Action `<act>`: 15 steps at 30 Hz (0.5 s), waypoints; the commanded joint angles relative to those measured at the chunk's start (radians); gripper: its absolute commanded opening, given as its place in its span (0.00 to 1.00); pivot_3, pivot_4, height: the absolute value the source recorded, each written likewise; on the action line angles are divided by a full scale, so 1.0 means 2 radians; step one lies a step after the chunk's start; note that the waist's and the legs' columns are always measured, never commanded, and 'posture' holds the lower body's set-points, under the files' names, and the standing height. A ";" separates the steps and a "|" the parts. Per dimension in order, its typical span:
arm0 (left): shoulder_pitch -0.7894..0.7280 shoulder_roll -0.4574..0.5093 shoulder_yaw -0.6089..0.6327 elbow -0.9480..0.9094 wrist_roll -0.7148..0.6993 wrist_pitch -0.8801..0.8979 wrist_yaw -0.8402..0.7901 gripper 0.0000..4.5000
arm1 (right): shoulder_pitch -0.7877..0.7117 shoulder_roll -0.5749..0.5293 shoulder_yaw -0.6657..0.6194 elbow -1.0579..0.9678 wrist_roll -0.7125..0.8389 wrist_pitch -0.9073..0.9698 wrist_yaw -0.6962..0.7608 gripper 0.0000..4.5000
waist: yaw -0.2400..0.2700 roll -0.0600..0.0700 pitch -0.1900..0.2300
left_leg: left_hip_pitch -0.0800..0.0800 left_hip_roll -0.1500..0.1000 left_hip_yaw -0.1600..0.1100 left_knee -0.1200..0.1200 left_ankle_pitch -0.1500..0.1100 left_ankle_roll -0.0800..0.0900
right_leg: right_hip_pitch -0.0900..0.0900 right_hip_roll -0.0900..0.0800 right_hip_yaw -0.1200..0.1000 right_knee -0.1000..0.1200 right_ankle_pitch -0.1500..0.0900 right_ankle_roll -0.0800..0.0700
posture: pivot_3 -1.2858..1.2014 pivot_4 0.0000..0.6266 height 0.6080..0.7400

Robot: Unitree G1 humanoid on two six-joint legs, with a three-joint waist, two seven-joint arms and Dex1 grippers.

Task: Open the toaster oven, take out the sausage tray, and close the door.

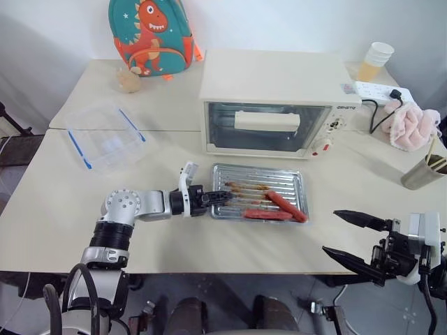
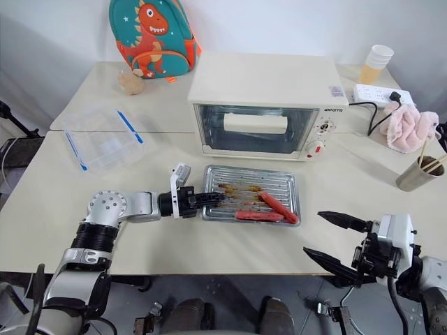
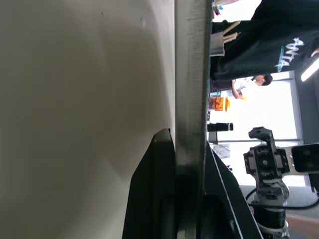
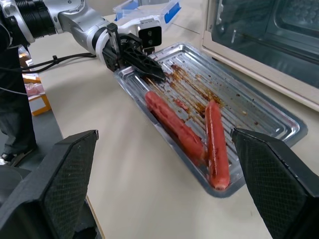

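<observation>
Tray (image 1: 260,192) edge pinched by left fingers (image 1: 218,197), table (image 1: 63,202) bare around.

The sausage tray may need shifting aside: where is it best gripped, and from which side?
Grip the sausage tray by its raised short rim, coming in level from the robot's left, as the left gripper does: sausages crowd the right end.

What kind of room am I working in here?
Probably a lab or office staged as a kitchen, not a home. A boxy cream-white toaster oven sits on plain beige tables beside a white power strip and a teal dinosaur backpack.
</observation>
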 commanded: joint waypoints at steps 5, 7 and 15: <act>0.017 0.018 0.015 -0.021 0.069 0.008 -0.040 0.53 | -0.005 0.002 -0.011 0.003 0.000 -0.012 -0.001 1.00 | -0.004 0.000 0.000 | 0.000 0.000 0.000 0.000 0.000 0.000 | -0.001 0.000 0.000 0.000 0.000 0.000 | 0.52 0.24 1.00; 0.028 0.034 0.028 -0.043 0.075 0.004 -0.055 0.66 | -0.007 0.003 -0.008 0.003 0.000 -0.011 -0.001 1.00 | -0.008 0.000 0.000 | 0.000 0.000 0.000 0.000 0.000 0.000 | -0.001 0.000 0.000 0.000 0.000 0.000 | 0.52 0.24 1.00; 0.187 0.214 0.053 -0.180 0.214 -0.282 -0.331 0.99 | -0.024 -0.008 0.000 0.015 0.012 0.004 0.013 1.00 | -0.025 0.001 0.000 | 0.000 0.002 0.001 -0.002 0.000 -0.001 | -0.002 0.001 0.000 0.000 -0.001 -0.001 | 0.52 0.24 1.00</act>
